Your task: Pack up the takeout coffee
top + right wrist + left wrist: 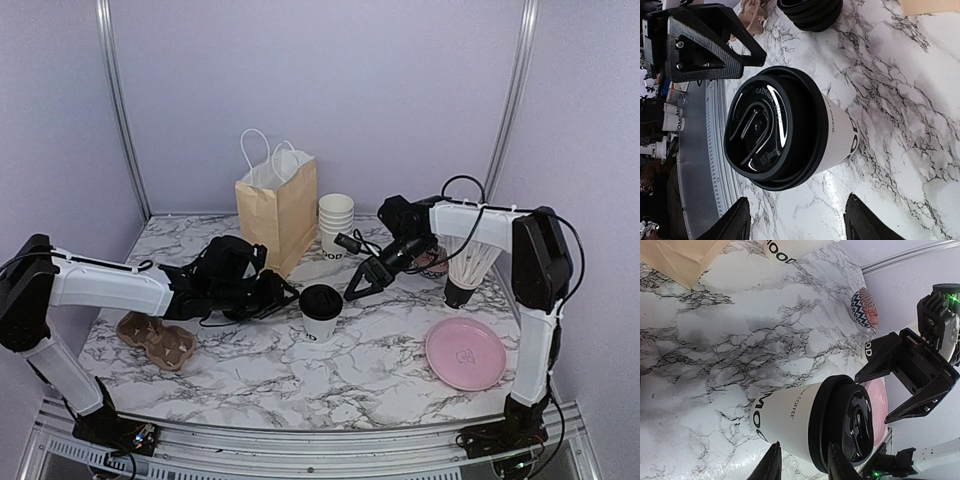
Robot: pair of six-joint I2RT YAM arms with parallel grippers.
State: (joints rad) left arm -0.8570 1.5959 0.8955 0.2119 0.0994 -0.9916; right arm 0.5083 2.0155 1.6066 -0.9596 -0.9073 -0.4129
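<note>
left hand (804, 450) narrow, empty | right hand (797, 200) wide, empty | takeout coffee (320, 312) lidded — upright near paper bag (278, 210)

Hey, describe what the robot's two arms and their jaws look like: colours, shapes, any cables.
Both the left arm and the right arm have white tubular links joined by bulky black joints. Thin black cables loop over the right one. The jaws are matte black, triangular frames with cut-out windows; a small green light glows behind the right arm's pair.
</note>
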